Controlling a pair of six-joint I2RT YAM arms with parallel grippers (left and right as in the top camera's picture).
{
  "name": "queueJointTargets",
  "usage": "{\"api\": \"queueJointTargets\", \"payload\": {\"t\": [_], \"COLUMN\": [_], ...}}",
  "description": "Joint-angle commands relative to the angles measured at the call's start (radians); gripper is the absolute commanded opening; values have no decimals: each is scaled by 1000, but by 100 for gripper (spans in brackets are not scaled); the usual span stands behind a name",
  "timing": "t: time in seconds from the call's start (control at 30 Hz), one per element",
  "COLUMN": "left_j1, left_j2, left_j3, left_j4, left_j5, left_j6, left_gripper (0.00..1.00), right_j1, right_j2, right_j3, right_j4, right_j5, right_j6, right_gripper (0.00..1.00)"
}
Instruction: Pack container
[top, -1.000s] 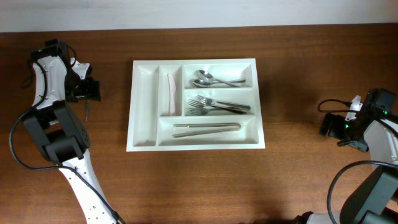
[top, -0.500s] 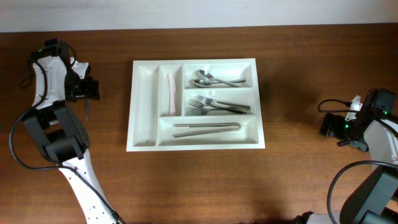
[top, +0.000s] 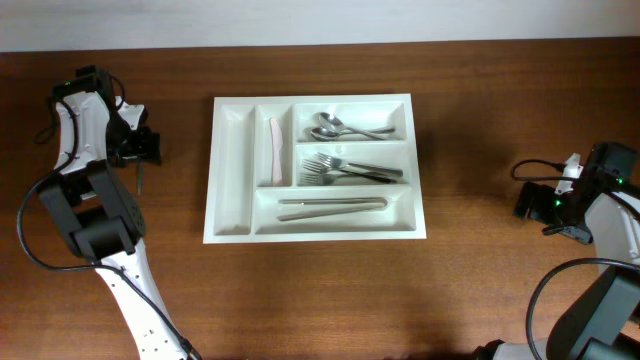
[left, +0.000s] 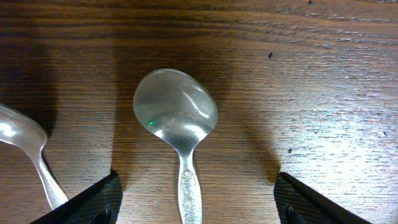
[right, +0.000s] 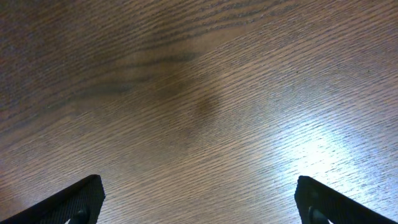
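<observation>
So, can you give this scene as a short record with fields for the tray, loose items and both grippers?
tray: white, five compartments, central in the overhead view
far-left compartment: empty
next compartment: one pale pink piece
right compartments: spoons top, forks middle, long metal pieces bottom
loose on table: spoon under the left gripper, second spoon beside it
left gripper: open, left of the tray
right gripper: open, over the table

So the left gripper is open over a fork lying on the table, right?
No, it is a spoon, not a fork. The left wrist view shows it lying on the table below the open left gripper.
</observation>
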Motion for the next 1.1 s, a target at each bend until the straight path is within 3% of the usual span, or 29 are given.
{"api": "queueJointTargets", "payload": {"t": [0.0,0.47,0.53,0.67,0.9,1.07], "left_j1": [-2,-3,-3,-3,-3,-3], "left_j2": [41,41,41,41,41,41], "left_j3": [-2,-2,-2,-2,-2,-2], "left_j4": [6,37,42,47,47,53], "left_j5": [3,3,3,3,4,4], "left_j6": [-10,-10,-10,-10,-10,-10], "left_gripper": [80,61,51,42,39,29], "right_j1": [-2,-2,-2,-2,-2,-2], "right_j2": [-17,-17,-17,-17,-17,-17], "right_j3": [-2,-2,-2,-2,-2,-2], "right_j4": [0,0,0,0,0,0], "right_j5": [9,9,9,9,9,9], "right_j6": [11,11,11,11,11,11], "right_gripper": [99,99,99,99,99,99]}}
